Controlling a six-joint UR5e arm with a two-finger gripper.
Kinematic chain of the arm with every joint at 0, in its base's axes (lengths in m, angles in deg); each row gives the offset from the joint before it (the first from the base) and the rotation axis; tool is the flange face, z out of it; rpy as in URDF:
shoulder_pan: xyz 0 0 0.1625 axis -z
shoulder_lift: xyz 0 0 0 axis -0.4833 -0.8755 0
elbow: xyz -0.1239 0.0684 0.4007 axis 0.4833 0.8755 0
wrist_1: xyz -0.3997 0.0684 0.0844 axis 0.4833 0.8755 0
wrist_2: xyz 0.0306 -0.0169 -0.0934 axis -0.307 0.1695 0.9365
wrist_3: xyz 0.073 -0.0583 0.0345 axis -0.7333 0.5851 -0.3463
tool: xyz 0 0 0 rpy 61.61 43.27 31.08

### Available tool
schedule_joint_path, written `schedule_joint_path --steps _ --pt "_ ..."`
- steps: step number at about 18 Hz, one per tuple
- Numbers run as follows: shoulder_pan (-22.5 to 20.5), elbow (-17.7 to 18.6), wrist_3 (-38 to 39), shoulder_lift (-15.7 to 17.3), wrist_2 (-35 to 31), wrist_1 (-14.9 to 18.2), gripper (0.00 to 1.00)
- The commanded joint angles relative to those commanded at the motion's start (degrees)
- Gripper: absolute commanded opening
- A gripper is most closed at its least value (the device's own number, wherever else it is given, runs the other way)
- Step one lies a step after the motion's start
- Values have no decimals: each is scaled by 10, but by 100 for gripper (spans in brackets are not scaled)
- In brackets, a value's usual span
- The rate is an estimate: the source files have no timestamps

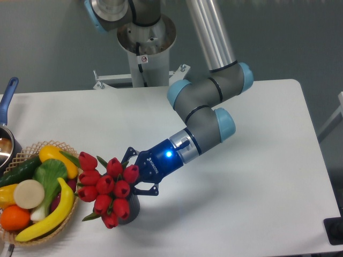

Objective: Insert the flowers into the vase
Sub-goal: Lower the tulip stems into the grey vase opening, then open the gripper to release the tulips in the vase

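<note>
At the front edge of the table, on the left, a woven basket holds a long yellow banana, an orange, a pale round slice-like piece, a green leafy vegetable, a dark green cucumber and a yellow pepper. Just right of the basket stands the vase, dark and small, mostly hidden under the flowers. The red tulip buds spread wider than the vase and lean toward the basket, their left-most heads close to the basket rim. The bunch sits over the mouth of the vase, with the lowest buds hanging in front of its wall; the stems are out of sight, so how deep they go in cannot be told.

Right behind the bunch is the claw, reaching in from the right at a low slant. Its dark fingers are spread above and below the back of the bunch, and the buds cover the tips, so whether they grip the stems or the vase cannot be told. A blue light glows on the wrist. The grey arm with light blue caps rises from there toward the back of the table, to its base behind the far edge.

At the far left edge, a pot with a blue handle is partly cut off.
</note>
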Motion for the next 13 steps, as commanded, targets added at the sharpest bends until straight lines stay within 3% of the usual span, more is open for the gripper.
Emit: schedule_joint_path --steps 4,10,13 --pt "-1 4 -32 -4 0 0 38" --pt "-1 8 -34 1 0 -1 62" --pt "-3 13 -35 3 0 -1 99"
